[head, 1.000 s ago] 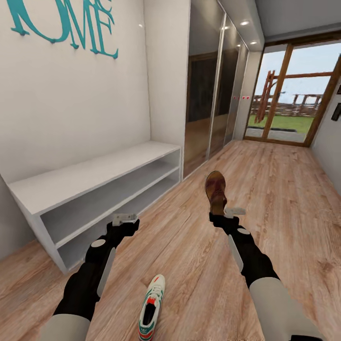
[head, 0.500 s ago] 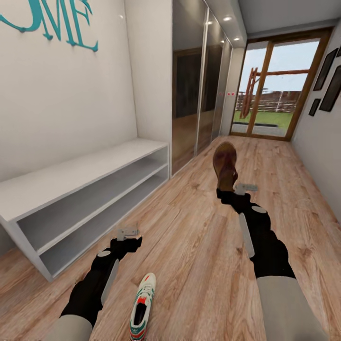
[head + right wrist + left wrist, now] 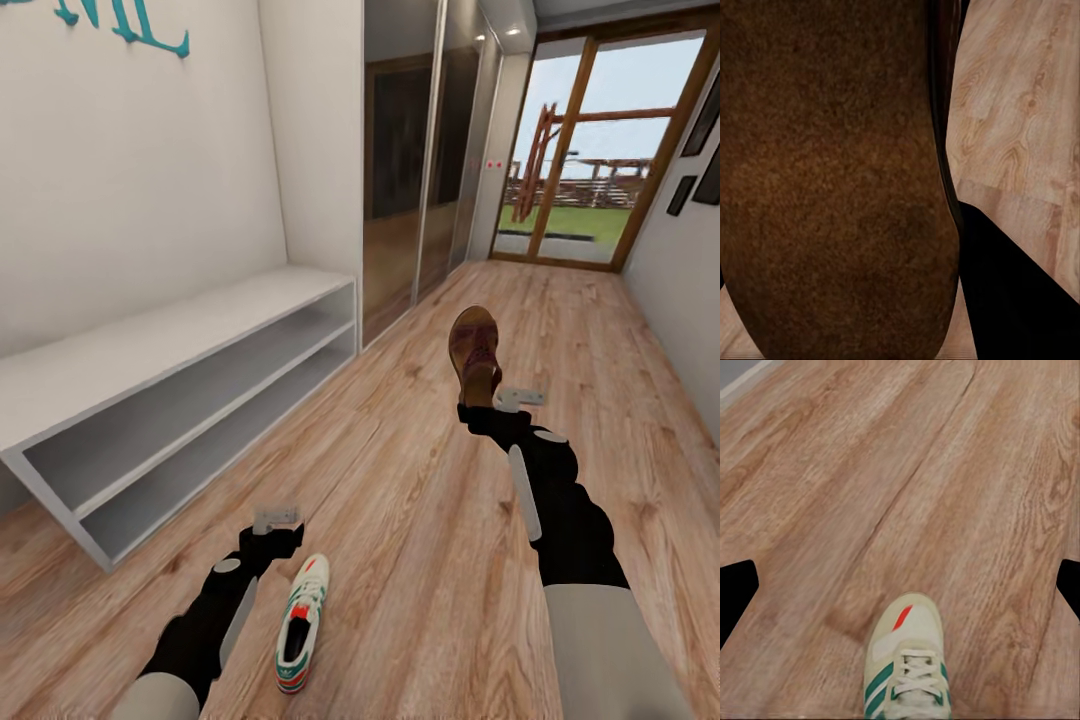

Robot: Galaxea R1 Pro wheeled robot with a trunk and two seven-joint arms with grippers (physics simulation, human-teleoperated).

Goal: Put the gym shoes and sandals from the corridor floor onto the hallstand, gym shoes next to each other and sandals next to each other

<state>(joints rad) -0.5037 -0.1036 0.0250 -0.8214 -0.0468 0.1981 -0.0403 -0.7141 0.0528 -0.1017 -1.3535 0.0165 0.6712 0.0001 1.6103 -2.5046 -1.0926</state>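
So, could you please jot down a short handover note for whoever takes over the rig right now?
Right gripper: shut on a brown sandal, held up off the floor.
Left gripper: holds nothing, hovers low beside one gym shoe lying on the planks.
White two-shelf bench at the left wall holds no shoes.
Done: one sandal lifted.
Left: rack that sandal, then this gym shoe and the other two shoes, in pairs.

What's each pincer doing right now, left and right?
Left pincer: open, empty, beside the gym shoe.
Right pincer: closed on a sandal, lifted off the floor.
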